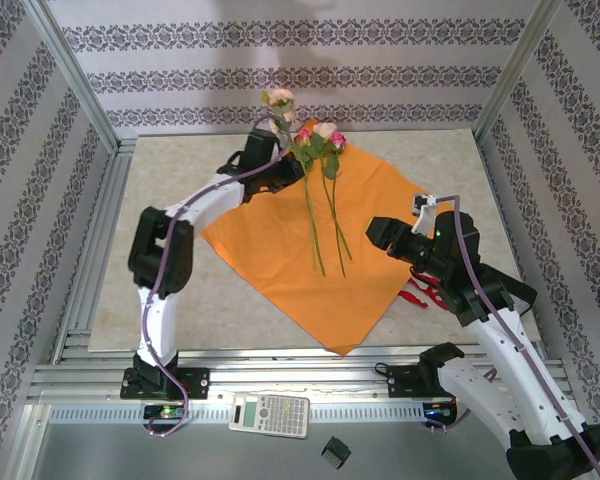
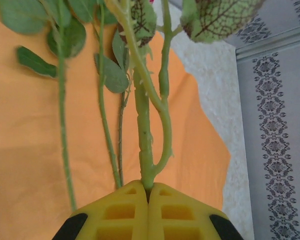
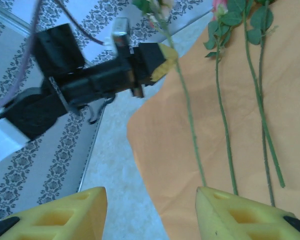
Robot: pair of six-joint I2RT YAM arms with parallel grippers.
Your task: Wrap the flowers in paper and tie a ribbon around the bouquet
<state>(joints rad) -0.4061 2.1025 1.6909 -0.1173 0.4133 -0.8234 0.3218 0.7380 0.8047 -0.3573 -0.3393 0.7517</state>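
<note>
The left gripper (image 2: 148,192) is seen clamped on a rose stem (image 2: 144,130), which is held over the far corner of the orange paper (image 1: 270,250). The right gripper (image 3: 150,212) is held with jaws parted, nothing between them, near the paper's right edge. Three more roses (image 1: 325,131) are laid on the paper. The dark red ribbon (image 1: 417,295) lies just beside its right edge.

A white pocket calculator with grey keys (image 1: 269,413) lies on the near metal ledge. Just right of it and nearer sits a small black ridged plastic piece (image 1: 336,452). Grey damask-striped wallpaper (image 1: 280,75) lines the far wall.
</note>
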